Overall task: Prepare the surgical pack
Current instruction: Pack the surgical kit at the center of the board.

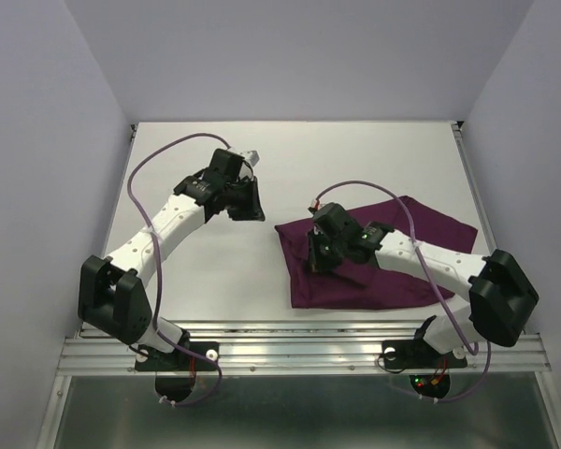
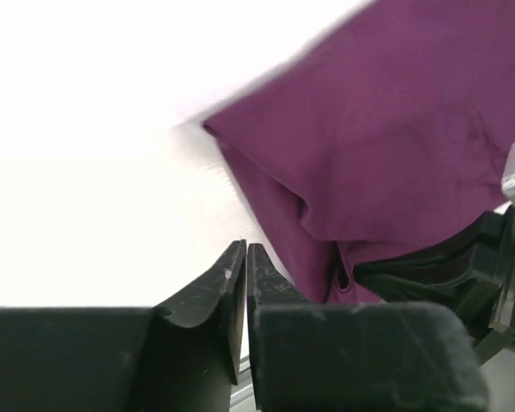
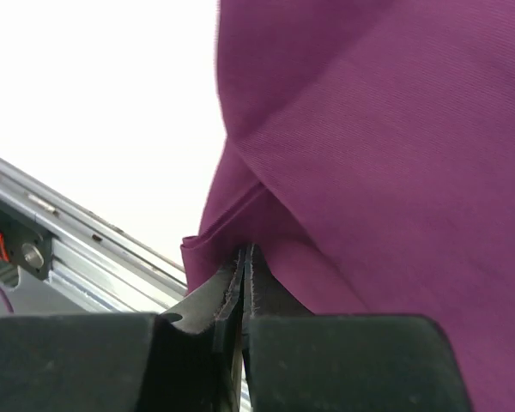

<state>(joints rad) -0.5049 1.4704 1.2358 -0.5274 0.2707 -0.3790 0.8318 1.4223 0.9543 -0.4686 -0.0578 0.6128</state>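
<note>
From above, the dark-purple cloth (image 1: 379,257) lies folded and rumpled on the right half of the table (image 1: 215,271); the right gripper (image 1: 322,259) sits on its left part, the left gripper (image 1: 246,201) well apart over bare table. The left wrist view shows its jaws nearly together, holding nothing. In the right wrist view the jaws are pressed together at a cloth fold, probably pinching it.

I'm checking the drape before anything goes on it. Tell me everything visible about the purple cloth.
The purple cloth is dark purple woven fabric, lying rumpled and partly folded on the white table, right of centre. Its left edge is doubled over in creases. The right gripper has its jaws shut at a folded edge; the left gripper is apart from it.
</note>
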